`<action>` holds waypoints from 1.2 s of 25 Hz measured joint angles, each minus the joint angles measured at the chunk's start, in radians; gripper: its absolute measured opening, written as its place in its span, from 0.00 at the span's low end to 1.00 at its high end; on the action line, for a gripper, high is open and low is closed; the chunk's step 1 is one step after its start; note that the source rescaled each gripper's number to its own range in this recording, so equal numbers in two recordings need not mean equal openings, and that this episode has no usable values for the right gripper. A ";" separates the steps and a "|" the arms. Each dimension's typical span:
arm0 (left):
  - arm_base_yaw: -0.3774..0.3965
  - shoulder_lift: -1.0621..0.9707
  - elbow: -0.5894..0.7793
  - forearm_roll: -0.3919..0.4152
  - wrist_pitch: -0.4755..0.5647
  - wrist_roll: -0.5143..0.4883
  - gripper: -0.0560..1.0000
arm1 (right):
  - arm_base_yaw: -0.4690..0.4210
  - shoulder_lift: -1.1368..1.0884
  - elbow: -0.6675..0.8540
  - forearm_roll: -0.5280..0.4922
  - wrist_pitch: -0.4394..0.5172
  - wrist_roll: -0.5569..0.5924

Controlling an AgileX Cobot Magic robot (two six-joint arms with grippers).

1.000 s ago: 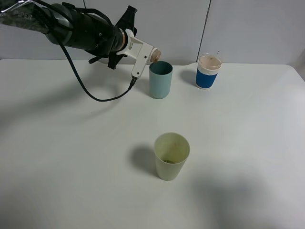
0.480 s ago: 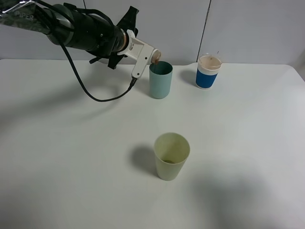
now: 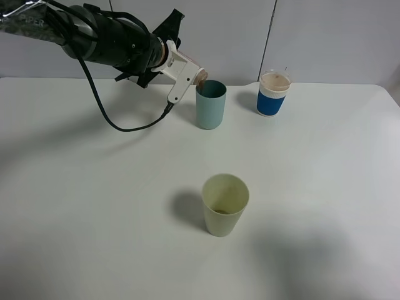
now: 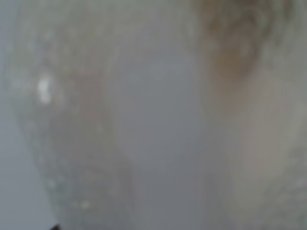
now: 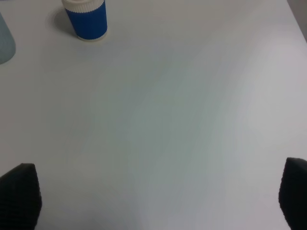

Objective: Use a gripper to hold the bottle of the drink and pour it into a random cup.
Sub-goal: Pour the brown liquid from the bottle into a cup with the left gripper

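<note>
Soft even light, blurry left-wrist view.

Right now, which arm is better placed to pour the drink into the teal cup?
Left. The left gripper holds the bottle tilted, neck at the rim of the teal cup. The right gripper is open over bare table, holding nothing, away from that cup.

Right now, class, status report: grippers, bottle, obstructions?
Left gripper shut on bottle, neck tipped over teal cup. Right gripper open. Yellow-green cup and blue cup stand clear.
</note>
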 joint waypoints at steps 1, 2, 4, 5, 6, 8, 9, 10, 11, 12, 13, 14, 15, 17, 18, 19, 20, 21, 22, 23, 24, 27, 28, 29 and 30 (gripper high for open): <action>0.000 0.000 0.000 0.000 0.000 0.000 0.07 | 0.000 0.000 0.000 0.000 0.000 0.000; 0.000 0.000 0.000 0.000 0.000 0.000 0.07 | 0.000 0.000 0.000 0.000 0.000 0.000; 0.000 0.000 0.000 0.000 0.000 0.001 0.07 | 0.000 0.000 0.000 0.000 0.000 0.000; 0.000 0.000 0.000 0.000 0.000 0.001 0.07 | 0.000 0.000 0.000 0.000 0.000 0.000; 0.000 0.000 0.000 0.000 0.000 0.001 0.07 | 0.000 0.000 0.000 0.000 0.000 0.000; 0.000 0.000 0.000 0.000 0.000 0.001 0.07 | 0.000 0.000 0.000 0.000 0.000 0.000; 0.000 0.000 0.000 0.000 0.000 0.001 0.07 | 0.000 0.000 0.000 0.000 0.000 0.000; -0.001 0.000 -0.001 0.000 0.000 0.001 0.07 | 0.000 0.000 0.000 0.000 0.000 0.000; -0.001 0.000 -0.006 0.000 0.000 0.001 0.07 | 0.000 0.000 0.000 0.000 0.000 0.000; -0.002 0.000 -0.013 0.000 0.000 0.002 0.07 | 0.000 0.000 0.000 0.000 0.000 0.000; -0.004 0.000 -0.020 0.000 0.000 0.002 0.07 | 0.000 0.000 0.000 0.000 0.000 0.000; -0.005 0.000 -0.029 0.000 0.000 0.003 0.07 | 0.000 0.000 0.000 0.000 0.000 0.000; -0.009 -0.001 -0.037 0.000 0.000 0.003 0.07 | 0.000 0.000 0.000 0.000 0.000 0.000; -0.014 -0.001 -0.046 0.000 -0.001 0.003 0.07 | 0.000 0.000 0.000 0.000 0.000 0.000; -0.017 -0.002 -0.046 0.000 -0.001 0.003 0.07 | 0.000 0.000 0.000 0.000 0.000 0.000; -0.017 -0.001 -0.046 0.000 -0.001 0.003 0.07 | 0.000 0.000 0.000 0.000 0.000 0.000; -0.018 -0.001 -0.046 0.000 -0.001 0.003 0.07 | 0.000 0.000 0.000 0.000 0.000 0.000; -0.020 -0.001 -0.046 0.000 -0.001 0.003 0.07 | 0.000 0.000 0.000 0.000 0.000 0.000; -0.020 -0.001 -0.046 0.000 -0.001 0.003 0.07 | 0.000 0.000 0.000 0.000 0.000 0.000; -0.021 -0.001 -0.046 0.000 -0.001 0.003 0.07 | 0.000 0.000 0.000 0.000 0.000 0.000; -0.021 -0.001 -0.046 0.000 -0.001 0.003 0.07 | 0.000 0.000 0.000 0.000 0.000 0.000; -0.021 -0.001 -0.046 0.000 -0.001 0.009 0.07 | 0.000 0.000 0.000 0.000 0.000 0.000; -0.021 -0.001 -0.046 0.000 -0.001 0.014 0.07 | 0.000 0.000 0.000 0.000 0.000 0.000; -0.021 -0.001 -0.046 0.000 -0.001 0.024 0.07 | 0.000 0.000 0.000 0.000 0.000 0.000; -0.021 -0.001 -0.046 0.000 -0.001 0.034 0.07 | 0.000 0.000 0.000 0.000 0.000 0.000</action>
